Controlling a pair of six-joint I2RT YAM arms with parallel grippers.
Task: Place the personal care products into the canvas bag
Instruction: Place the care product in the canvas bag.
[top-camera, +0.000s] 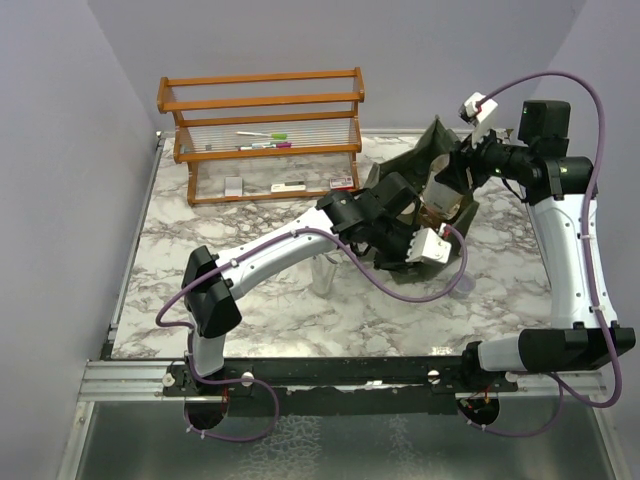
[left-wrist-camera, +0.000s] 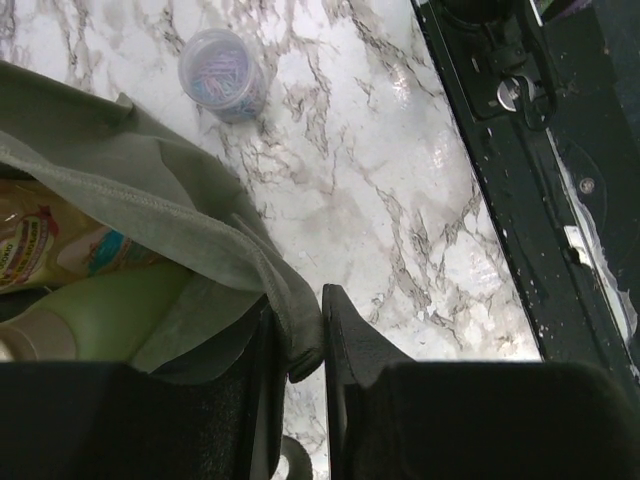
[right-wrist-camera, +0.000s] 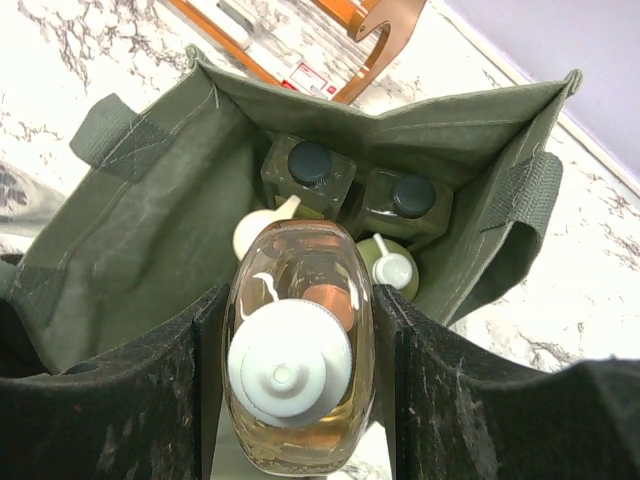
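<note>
The dark olive canvas bag (top-camera: 400, 175) stands open at the back right of the table. My left gripper (top-camera: 405, 232) is shut on the bag's near rim (left-wrist-camera: 298, 335), pinching the fabric between its fingers. My right gripper (right-wrist-camera: 298, 300) is shut on an amber bottle with a white cap (right-wrist-camera: 295, 350) and holds it upright over the bag's opening (right-wrist-camera: 160, 220). Inside the bag are two black-capped bottles (right-wrist-camera: 310, 165) (right-wrist-camera: 412, 197), a pale green bottle with a white cap (right-wrist-camera: 392, 268) and a cream-capped one (right-wrist-camera: 255, 230). The left wrist view shows a pale green bottle (left-wrist-camera: 110, 315) inside.
An orange wooden rack (top-camera: 260, 100) with thin pens (top-camera: 265, 140) stands at the back left. A small round lavender jar (left-wrist-camera: 222, 75) sits on the marble table (top-camera: 250, 320) near the left arm. The rail (left-wrist-camera: 520, 150) runs along the near edge.
</note>
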